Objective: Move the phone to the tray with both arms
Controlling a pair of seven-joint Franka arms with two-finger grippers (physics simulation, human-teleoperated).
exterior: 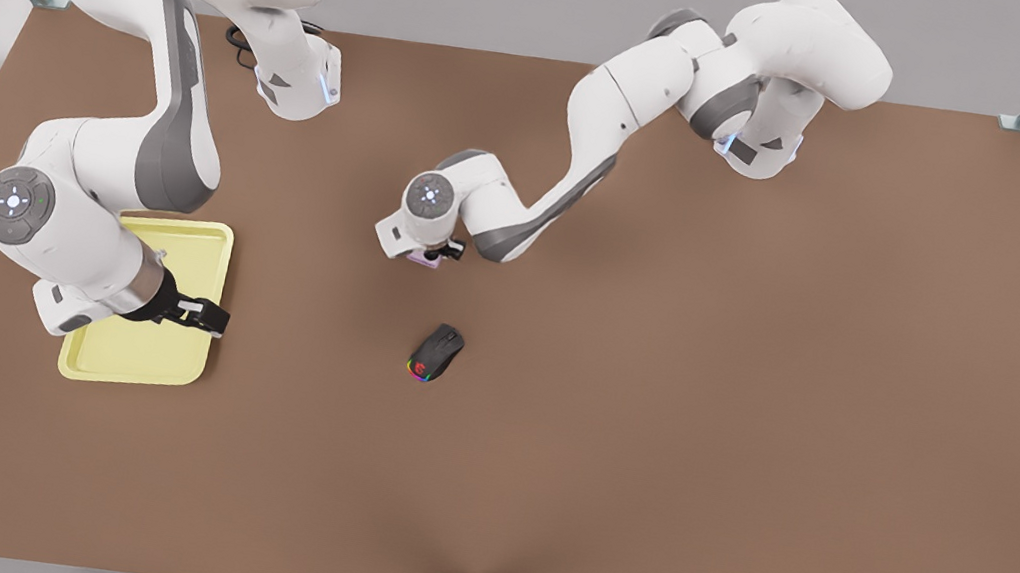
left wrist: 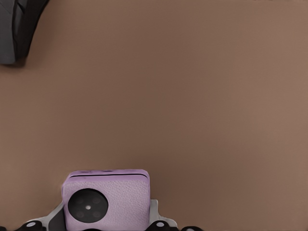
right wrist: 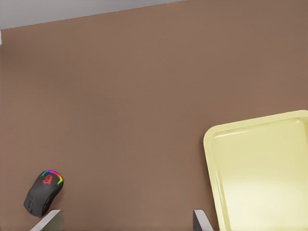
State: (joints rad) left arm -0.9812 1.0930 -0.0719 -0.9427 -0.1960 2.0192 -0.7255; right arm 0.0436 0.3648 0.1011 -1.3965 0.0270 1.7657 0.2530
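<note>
Our left end effector (exterior: pixel 436 255) grips the phone (left wrist: pixel 107 199) above the table (exterior: pixel 662 350) (no readable writing), while our right end effector (exterior: pixel 207 317) waits spread wide over the tray (right wrist: pixel 260 168).

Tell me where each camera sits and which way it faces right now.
Front view: overhead, looking down at the table, both arms, tray, mouse.
Left wrist view: on the arm at the phone; faces the table; the left pincer grips the phone.
Right wrist view: above the tray; the right pincer is open.
Shared: the mouse in front and right wrist views.
</note>
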